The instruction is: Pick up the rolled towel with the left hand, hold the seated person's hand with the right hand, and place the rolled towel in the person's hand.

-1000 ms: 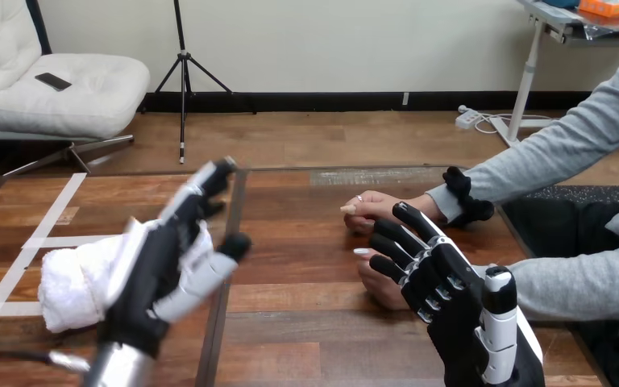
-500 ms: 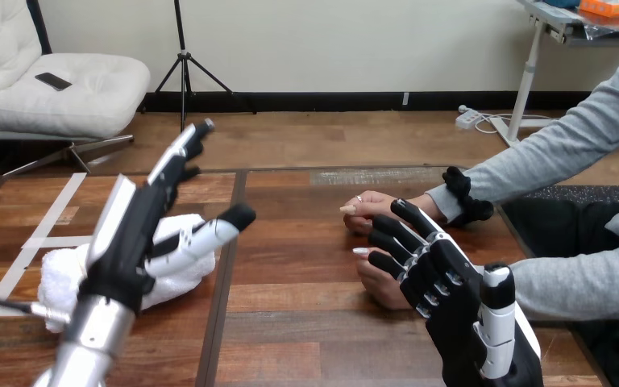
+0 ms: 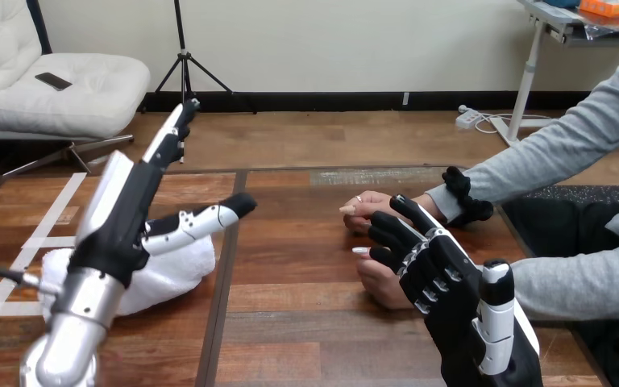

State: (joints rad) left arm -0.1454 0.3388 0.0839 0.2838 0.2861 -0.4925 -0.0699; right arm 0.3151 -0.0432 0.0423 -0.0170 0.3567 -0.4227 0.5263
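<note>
While the rolled towel (image 3: 173,270) lies on the desk (image 3: 306,322) at about 8 o'clock from the view's centre, the left robot hand (image 3: 121,222) hangs above it, released and holding nothing. Its fingers (image 3: 169,137) are straight and point up toward 1 o'clock, and its thumb sticks out toward 3 o'clock over the towel's upper edge. The towel is white and rests on the wood. Its left part is hidden behind the silver forearm, so I cannot tell whether the hand's underside touches the cloth.

At about 4 o'clock the right robot hand (image 3: 443,282) stands with its palm turned to the camera. It lies over the person's near hand (image 3: 377,280), which rests on the desk and peeks out at the robot hand's 9 o'clock side. The right robot hand does not grasp that hand but only covers it in the view. The person's far hand (image 3: 368,207) rests on the desk just beyond, at the right robot hand's 11 o'clock. The towel and the person's two hands are well apart, with bare desk between them.
</note>
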